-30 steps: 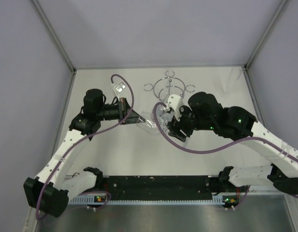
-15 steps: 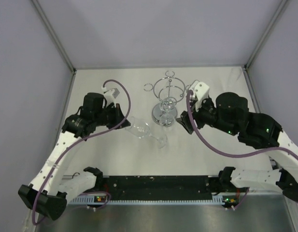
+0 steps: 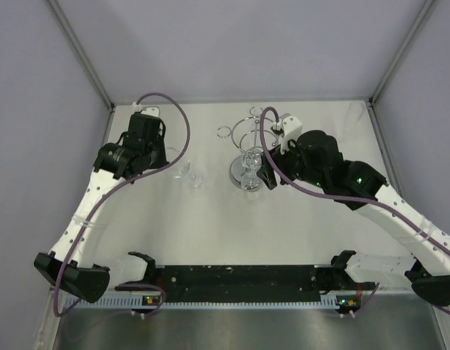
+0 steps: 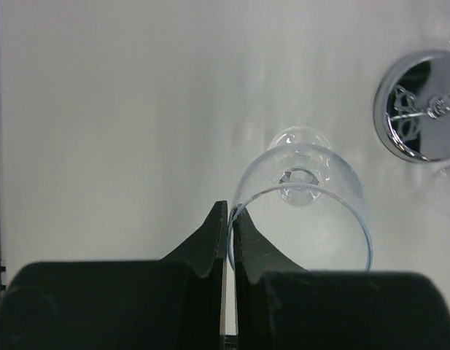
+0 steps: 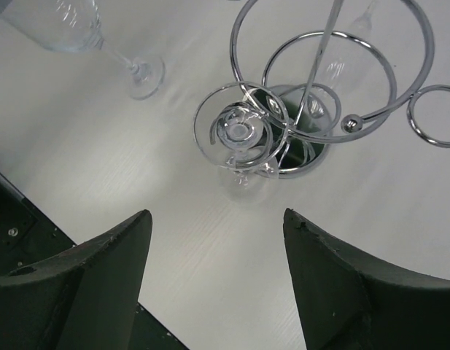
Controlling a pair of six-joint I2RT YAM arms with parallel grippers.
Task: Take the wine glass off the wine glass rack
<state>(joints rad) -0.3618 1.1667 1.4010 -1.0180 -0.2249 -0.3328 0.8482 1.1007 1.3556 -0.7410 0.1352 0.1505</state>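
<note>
**Top external view:** fixed high behind the near edge of the tabletop [image 3: 210, 233], looking down across it to the far edge.
**Left wrist view:** close, facing straight down onto a wine glass [image 4: 301, 197].
**Right wrist view:** close, angled down onto the wine glass rack [image 5: 301, 149] (its mirrored base appears in all three views).

One wine glass [image 3: 182, 170] is left of the rack [image 3: 239, 176].

Three wine glasses are showing here: the first wine glass [image 4: 305, 211], the second wine glass [image 5: 241, 135] and the third wine glass. One wine glass rack [image 5: 341, 124] is standing on one tabletop [image 3: 210, 233]. Two arms are working, each one carrying one tool: the left tool [image 4: 227, 211] and the right tool [image 5: 216, 215].
</note>
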